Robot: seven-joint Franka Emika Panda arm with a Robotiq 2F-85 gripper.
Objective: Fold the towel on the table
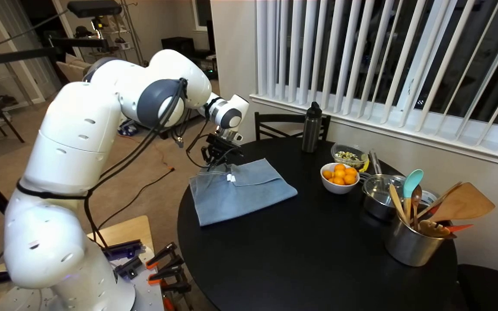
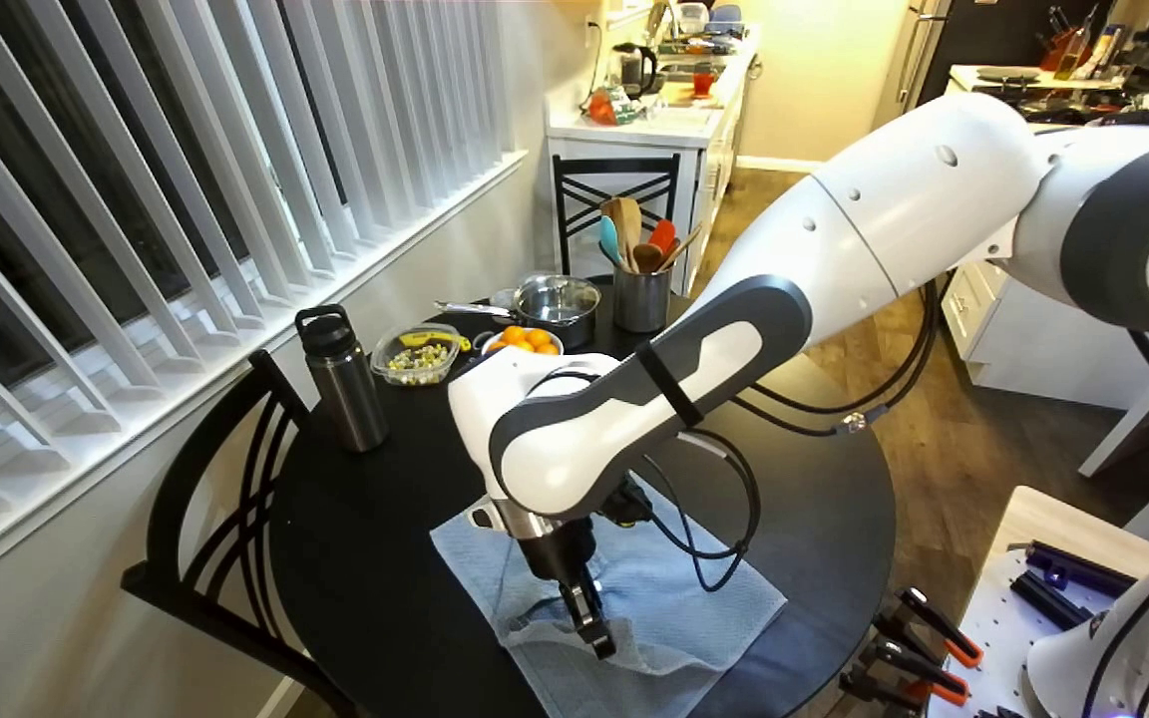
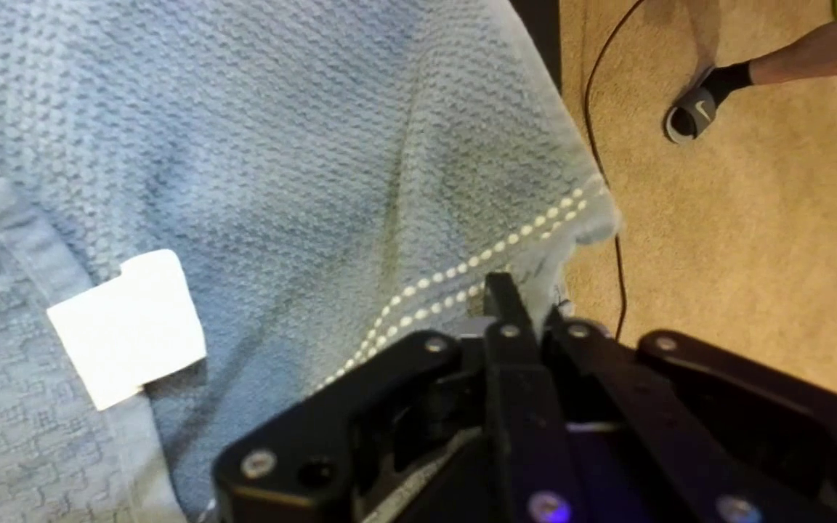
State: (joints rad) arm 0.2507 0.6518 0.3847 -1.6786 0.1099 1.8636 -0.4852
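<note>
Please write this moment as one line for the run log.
towel: partly folded, on table | white tag: visible on top | jaws: shut on towel's edge | fold: seemingly unfinished

My arm (image 1: 71, 138) rises from its base (image 1: 102, 283), bends sharply at the elbow (image 1: 158, 103) and reaches outward and down to the wrist (image 1: 227, 116). Below it, my gripper (image 2: 599, 643) points downward at a slant in both exterior views. In the wrist view, my fingers (image 3: 507, 301) come in from the bottom edge, pressed together in a pinch, their tips side by side; linkage bars (image 3: 353, 403) flare out on either side of them.
</note>
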